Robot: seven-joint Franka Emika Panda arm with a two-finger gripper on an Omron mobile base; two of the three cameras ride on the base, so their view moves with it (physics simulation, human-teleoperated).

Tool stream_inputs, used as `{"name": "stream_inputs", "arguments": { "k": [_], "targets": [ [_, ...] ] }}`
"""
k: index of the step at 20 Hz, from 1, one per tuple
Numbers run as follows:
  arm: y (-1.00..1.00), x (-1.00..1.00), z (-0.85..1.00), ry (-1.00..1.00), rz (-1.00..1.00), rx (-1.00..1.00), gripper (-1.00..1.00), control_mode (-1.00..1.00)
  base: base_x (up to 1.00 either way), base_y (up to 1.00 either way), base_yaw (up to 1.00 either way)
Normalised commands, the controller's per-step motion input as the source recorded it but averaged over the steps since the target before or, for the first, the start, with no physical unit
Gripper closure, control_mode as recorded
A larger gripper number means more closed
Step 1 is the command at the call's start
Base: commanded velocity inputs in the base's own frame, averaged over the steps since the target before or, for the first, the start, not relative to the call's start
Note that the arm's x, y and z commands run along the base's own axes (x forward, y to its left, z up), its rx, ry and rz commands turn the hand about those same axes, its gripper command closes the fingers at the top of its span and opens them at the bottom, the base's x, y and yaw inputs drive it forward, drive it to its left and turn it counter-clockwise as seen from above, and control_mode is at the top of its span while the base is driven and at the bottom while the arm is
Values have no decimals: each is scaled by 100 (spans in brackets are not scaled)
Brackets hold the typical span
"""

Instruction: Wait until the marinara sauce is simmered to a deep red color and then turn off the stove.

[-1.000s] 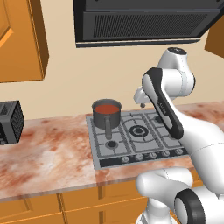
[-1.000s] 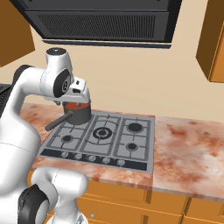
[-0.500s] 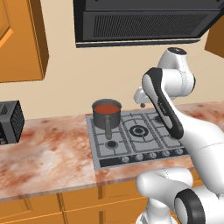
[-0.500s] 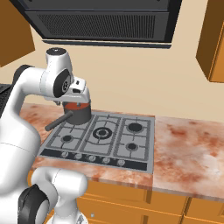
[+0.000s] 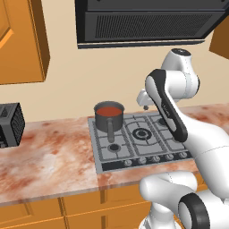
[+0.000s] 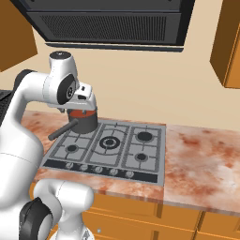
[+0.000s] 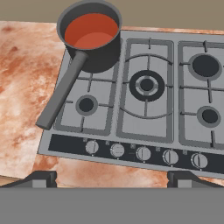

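Observation:
The marinara sauce (image 7: 92,31) is a smooth orange-red disc inside a small dark grey saucepan (image 7: 103,61) on the back left burner of the stove (image 7: 146,109). The pan's long handle (image 7: 61,94) points toward the front left. Along the stove's front edge runs a row of several round knobs (image 7: 143,153). My gripper (image 7: 111,177) hangs high above the cooktop, open, with its fingertips (image 7: 39,178) wide apart and nothing between them. From the base, the sauce (image 5: 109,110) sits left of the gripper (image 5: 146,106); from the other side the gripper (image 6: 84,110) hangs just over the sauce (image 6: 78,114).
A black range hood (image 5: 147,22) juts out above the stove (image 5: 143,143). A black toaster (image 5: 9,125) stands at the far left of the reddish marble counter (image 5: 49,156). Orange wall cabinets (image 6: 227,42) flank the hood. More counter (image 6: 201,159) stretches right of the stove (image 6: 112,150).

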Motion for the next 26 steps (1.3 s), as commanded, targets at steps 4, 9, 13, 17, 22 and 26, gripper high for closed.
{"name": "stream_inputs", "arguments": {
  "k": [4, 9, 13, 17, 22, 26],
  "targets": [
    [0, 0, 0, 0, 0, 0, -100, -100, 0, 0, 0],
    [0, 0, 0, 0, 0, 0, -100, -100, 0, 0, 0],
    [0, 0, 0, 0, 0, 0, -100, -100, 0, 0, 0],
    [0, 0, 0, 0, 0, 0, -100, -100, 0, 0, 0],
    [0, 0, 0, 0, 0, 0, -100, -100, 0, 0, 0],
    [0, 0, 0, 0, 0, 0, -100, -100, 0, 0, 0]
  ]
}}
